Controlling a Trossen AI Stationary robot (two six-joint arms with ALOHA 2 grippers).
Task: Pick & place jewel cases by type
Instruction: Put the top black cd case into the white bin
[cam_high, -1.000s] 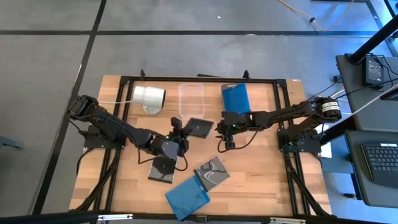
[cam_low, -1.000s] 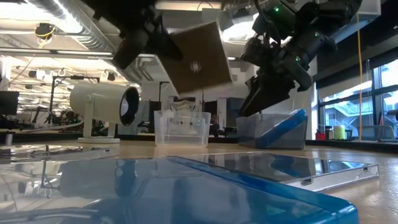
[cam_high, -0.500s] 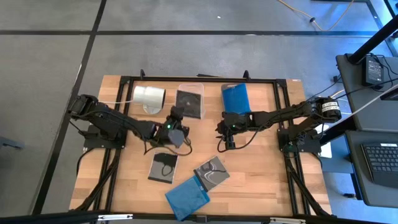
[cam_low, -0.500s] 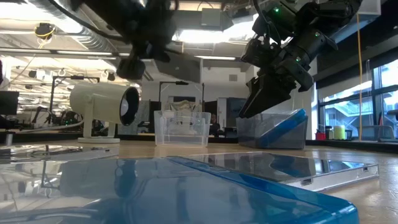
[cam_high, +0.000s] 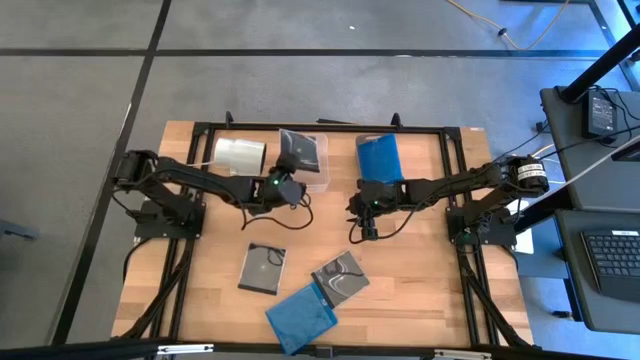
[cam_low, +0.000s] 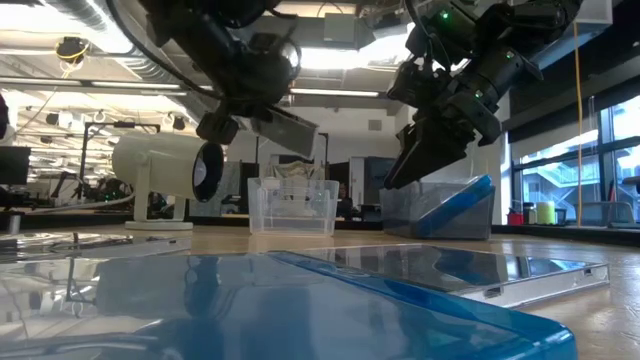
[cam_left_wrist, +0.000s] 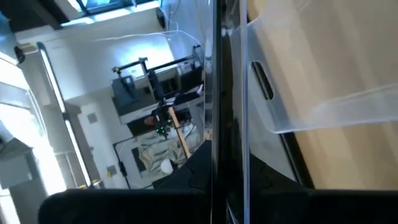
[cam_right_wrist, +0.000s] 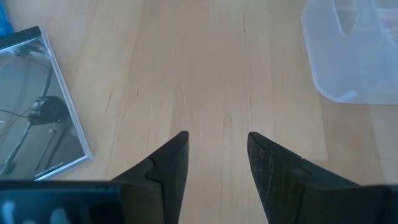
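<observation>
My left gripper (cam_high: 290, 173) is shut on a dark jewel case (cam_high: 304, 150) above the clear bin (cam_high: 322, 181) near the table's far edge. In the low view the case (cam_low: 288, 126) hangs tilted over the bin (cam_low: 292, 206); the left wrist view shows it edge-on (cam_left_wrist: 224, 93). My right gripper (cam_high: 363, 222) hovers open over bare wood, near the bin with blue cases (cam_high: 378, 157). A dark case (cam_high: 263, 268), a swirl-art case (cam_high: 340, 275) and a blue case (cam_high: 300, 316) lie flat near the table's front. My left gripper pinches the dark case between its two fingers at the edge nearest the arm (cam_high: 294, 165). The fingers reach about level from the table's left and near side. The case is lifted clear and tilted over the clear bin; my own gripper hides the exact spot.
A white cylinder (cam_high: 240, 155) lies left of the clear bin. A black frame (cam_high: 330, 127) runs along the table's far edge. In the right wrist view a case (cam_right_wrist: 34, 118) and the clear bin's corner (cam_right_wrist: 354, 56) flank bare wood.
My left gripper has carried the dark case from the table's middle toward the far edge, to above the clear bin. The case has turned from showing its broad face in the low view to a tilted, nearly edge-on pose.
</observation>
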